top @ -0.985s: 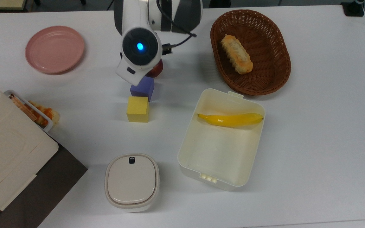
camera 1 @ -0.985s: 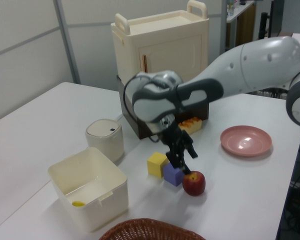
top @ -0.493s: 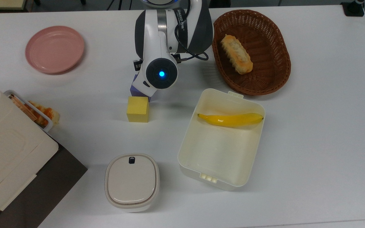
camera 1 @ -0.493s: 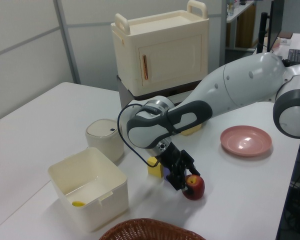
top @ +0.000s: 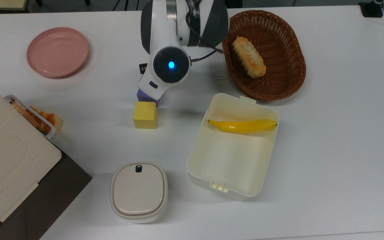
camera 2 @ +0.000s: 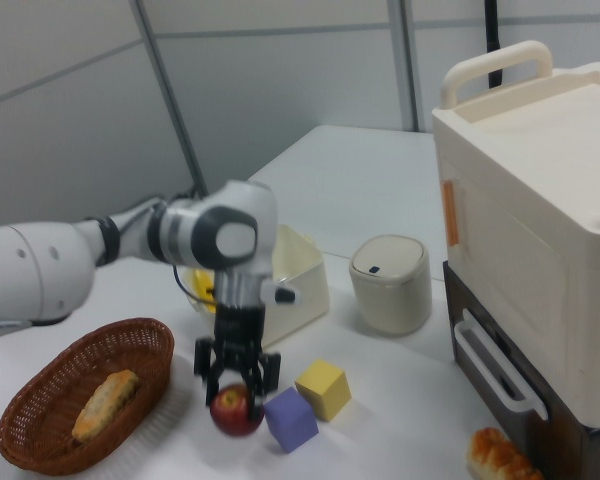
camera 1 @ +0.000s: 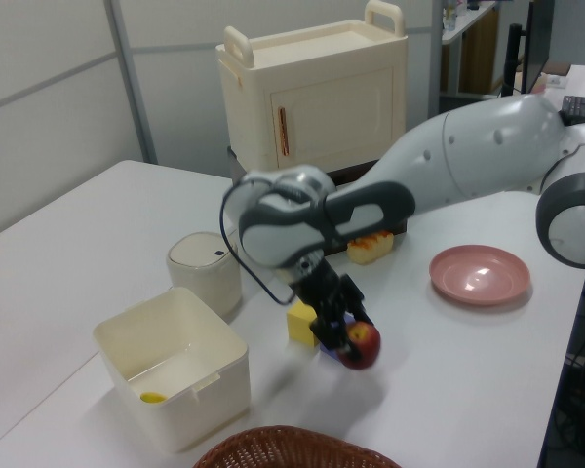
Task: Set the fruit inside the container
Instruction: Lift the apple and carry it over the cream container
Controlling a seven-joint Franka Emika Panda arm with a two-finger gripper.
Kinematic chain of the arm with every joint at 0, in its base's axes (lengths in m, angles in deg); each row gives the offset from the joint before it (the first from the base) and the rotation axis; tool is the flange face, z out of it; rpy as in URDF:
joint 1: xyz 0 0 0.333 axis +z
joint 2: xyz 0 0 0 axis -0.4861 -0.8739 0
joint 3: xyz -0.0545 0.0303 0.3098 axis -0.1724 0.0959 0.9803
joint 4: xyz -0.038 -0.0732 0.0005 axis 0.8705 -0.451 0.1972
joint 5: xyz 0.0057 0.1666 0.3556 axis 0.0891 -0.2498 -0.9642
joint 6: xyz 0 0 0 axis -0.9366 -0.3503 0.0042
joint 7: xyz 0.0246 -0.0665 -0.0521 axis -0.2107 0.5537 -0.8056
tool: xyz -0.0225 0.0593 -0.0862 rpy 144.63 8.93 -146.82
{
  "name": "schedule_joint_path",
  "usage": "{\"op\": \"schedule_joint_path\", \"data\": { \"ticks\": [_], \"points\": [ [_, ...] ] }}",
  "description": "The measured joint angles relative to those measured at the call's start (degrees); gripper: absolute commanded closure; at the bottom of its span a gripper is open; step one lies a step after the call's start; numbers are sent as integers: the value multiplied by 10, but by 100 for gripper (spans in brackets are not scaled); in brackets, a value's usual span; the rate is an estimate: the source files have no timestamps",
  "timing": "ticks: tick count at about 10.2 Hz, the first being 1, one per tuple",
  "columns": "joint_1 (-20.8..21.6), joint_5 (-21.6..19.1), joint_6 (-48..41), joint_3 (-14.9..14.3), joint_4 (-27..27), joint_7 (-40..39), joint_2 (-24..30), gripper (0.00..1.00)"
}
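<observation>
Fruit sits low in the right view, left of centre, a dark-red round piece clenched between the black jaws of the gripper; in the left view the fruit shows at centre, slightly lower right, with the gripper closed around it from above. Whether it is touching the table or just off it cannot be told. Purple cube lies just beside the fruit on the right view's right, with the yellow cube next to it, further toward the right view's right. In the top view the arm's wrist covers the fruit; purple cube shows partly below it at upper centre, yellow cube just beneath. Container sits at centre right of the top view, open, cream-white, well apart from the gripper, with a yellow banana lying across its upper part. Brown wicker basket at upper right of the top view holds a bread roll. Pink plate at upper left. Small lidded beige box at lower centre left. Cream cabinet stands at upper centre of the left view.
</observation>
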Motion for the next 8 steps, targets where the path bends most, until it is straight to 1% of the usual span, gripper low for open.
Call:
{"op": "schedule_joint_path", "data": {
  "ticks": [1, 3, 4, 5, 6, 7, 8],
  "points": [
    [4, 0, 0, 0, -27, 21, 15, 100],
    [30, -4, 15, 1, -89, 72, 30, 100],
    [39, -14, 65, 2, -113, 114, 35, 100],
    [46, -32, 132, 2, -123, 161, 43, 98],
    [55, -39, 197, 3, -124, 203, 46, 95],
    [70, -41, 261, 3, -120, 237, 43, 70],
    [84, -42, 307, 4, -115, 256, 37, 1]
  ]
}}
